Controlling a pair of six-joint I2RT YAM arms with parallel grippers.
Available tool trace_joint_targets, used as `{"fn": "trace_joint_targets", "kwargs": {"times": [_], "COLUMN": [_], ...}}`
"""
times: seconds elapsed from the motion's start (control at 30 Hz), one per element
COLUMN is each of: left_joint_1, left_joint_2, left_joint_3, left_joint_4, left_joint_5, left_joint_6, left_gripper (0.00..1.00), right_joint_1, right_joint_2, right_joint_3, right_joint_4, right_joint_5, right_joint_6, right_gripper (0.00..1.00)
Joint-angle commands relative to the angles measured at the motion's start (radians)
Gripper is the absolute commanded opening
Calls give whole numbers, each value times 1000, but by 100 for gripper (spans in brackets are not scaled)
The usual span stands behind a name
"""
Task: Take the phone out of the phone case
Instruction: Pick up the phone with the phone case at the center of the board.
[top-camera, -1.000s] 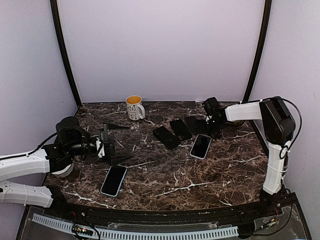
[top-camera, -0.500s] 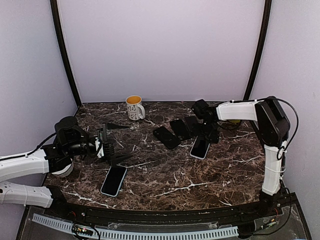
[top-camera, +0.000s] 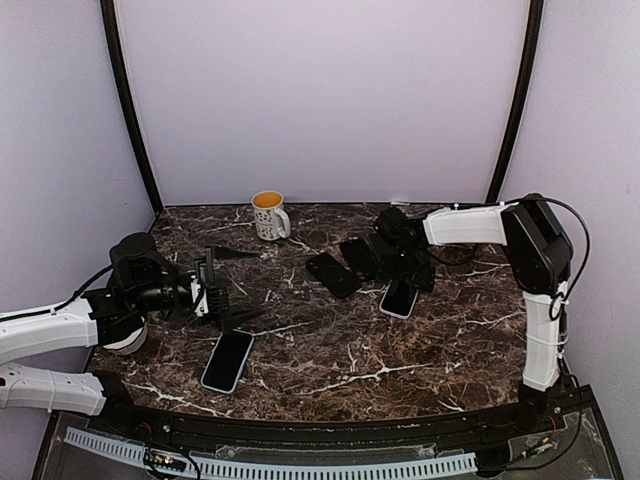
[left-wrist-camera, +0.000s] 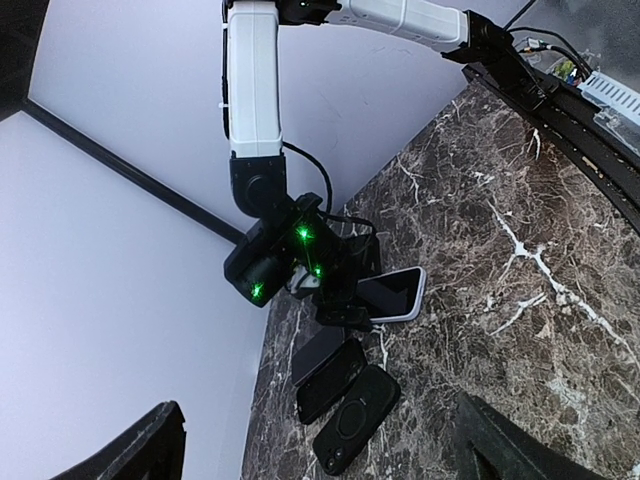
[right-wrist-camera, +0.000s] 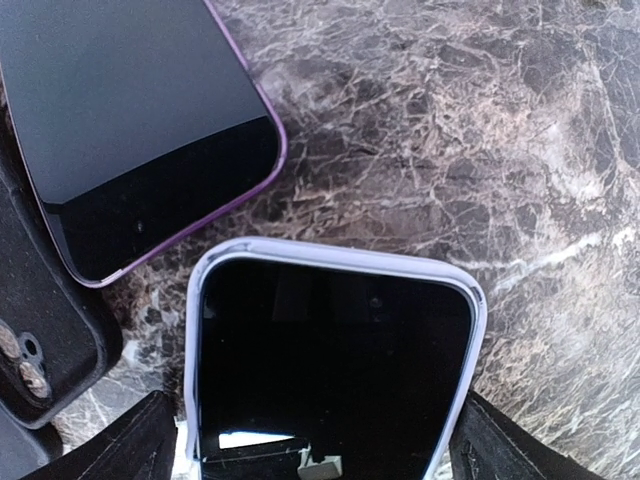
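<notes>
A phone in a pale lilac case (top-camera: 400, 299) lies screen up, right of the table's middle. My right gripper (top-camera: 405, 268) hangs over its far end. In the right wrist view the cased phone (right-wrist-camera: 330, 360) fills the space between the two black fingers (right-wrist-camera: 125, 450), which stand open just outside its long edges. I cannot tell whether they touch it. A second phone in a light blue case (top-camera: 228, 361) lies near the front left. My left gripper (top-camera: 240, 285) hovers behind it, open and holding nothing. The left wrist view looks across at the lilac-cased phone (left-wrist-camera: 395, 295), with my left gripper (left-wrist-camera: 318, 400) wide apart.
Three dark phones or cases lie in a row left of the right gripper: one black case (top-camera: 332, 274), a second (top-camera: 360, 258), and a purple-edged phone (right-wrist-camera: 130, 120). A white mug (top-camera: 268, 215) stands at the back. Black corner posts (top-camera: 128, 110) and purple walls close in the table.
The right arm has swung left and forward from the back right, bringing its gripper down over the far end of the lilac-cased phone. The left arm has stayed put.
</notes>
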Motion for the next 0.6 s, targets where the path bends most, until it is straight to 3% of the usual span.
{"fn": "trace_joint_targets", "kwargs": {"times": [0.0,0.27,0.57], "left_joint_1": [2,3,2], "left_joint_2": [-13,-6,5], "left_joint_3": [-9,-9,-10], "left_joint_4": [-4,-6,-6], "left_joint_5": [-1,-1,0], "left_joint_6": [8,10,2], "left_gripper": [96,95,96], "right_joint_1": [21,30,75], "right_joint_2": [47,11,-132], "right_joint_3": [-13,-54,-104], "right_joint_4": [-85,-33,72], "right_joint_5": [23,-15,-99], "right_joint_6": [-6,-57,-235], "right_gripper": [87,68,65]}}
